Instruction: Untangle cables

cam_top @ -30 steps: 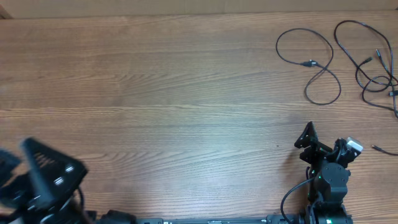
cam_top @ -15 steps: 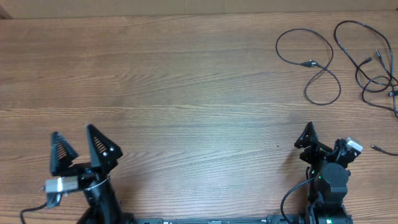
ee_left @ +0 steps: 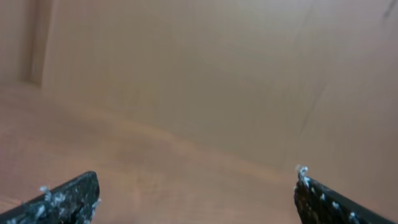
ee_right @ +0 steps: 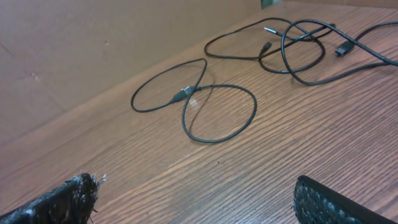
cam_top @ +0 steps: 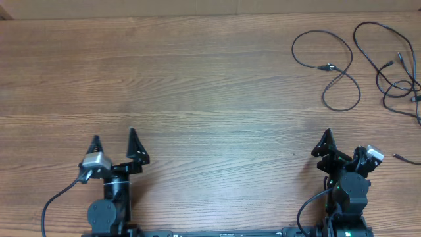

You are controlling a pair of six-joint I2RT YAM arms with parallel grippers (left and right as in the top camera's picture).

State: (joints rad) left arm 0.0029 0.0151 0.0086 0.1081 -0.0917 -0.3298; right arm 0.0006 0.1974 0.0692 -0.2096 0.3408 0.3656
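The cables lie as loose loops at the far right of the wooden table (cam_top: 197, 85). One thin black cable forms a figure-eight (cam_top: 327, 67) (ee_right: 185, 92). Further right, more cables (cam_top: 397, 83) (ee_right: 284, 46) overlap each other, with small plug ends showing. My right gripper (cam_top: 342, 146) (ee_right: 196, 193) stands open near the front edge, well short of the figure-eight, with nothing between its fingers. My left gripper (cam_top: 115, 137) (ee_left: 194, 183) is open and empty at the front left, far from every cable; its wrist view is blurred and shows only tabletop and wall.
A loose plug end (cam_top: 398, 157) lies at the right edge beside my right arm. A brown wall (ee_right: 93, 37) runs along the table's far side, just behind the cables.
My left arm has swung in from the lower left corner and now stands upright at the front left, jaws open. The right arm and the cables have not moved.
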